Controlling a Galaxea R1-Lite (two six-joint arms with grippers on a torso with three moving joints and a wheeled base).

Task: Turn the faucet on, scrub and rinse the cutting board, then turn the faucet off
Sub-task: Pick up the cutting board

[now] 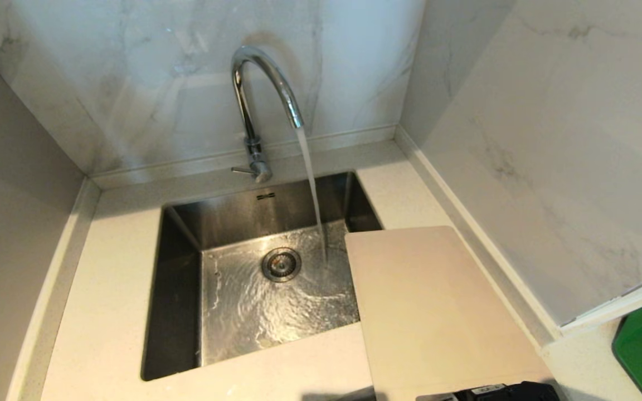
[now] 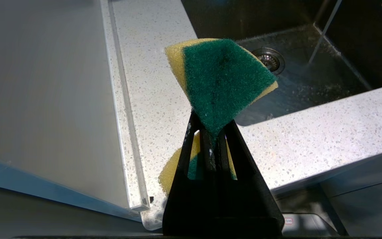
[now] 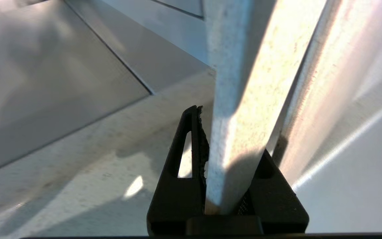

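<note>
Your item of record is the large flat cream-white plastic cutting board with rounded corners: it sits at the right of the stainless steel sink basin, its long axis running from the near edge of the head view away toward the back wall, its far left corner overhanging the basin's right rim and the rest over the speckled white counter. You see its near end meeting the black right end effector at the bottom edge of the head view; in the right wrist view that right end effector has its fingers pinching the board's edge, the board rising edge-on between them. The tall chrome gooseneck faucet stands behind the basin, spout arching toward you, thin side lever at its base pointing left; a stream of water falls to the basin floor just right of the round drain and just left of the board's corner. Your left end effector appears only in its wrist view, fingers pressed together on a yellow sponge with green scrub face, held above the counter's front edge near the basin. To the board's right runs the marble side wall; open room lies leftward over the basin.
</note>
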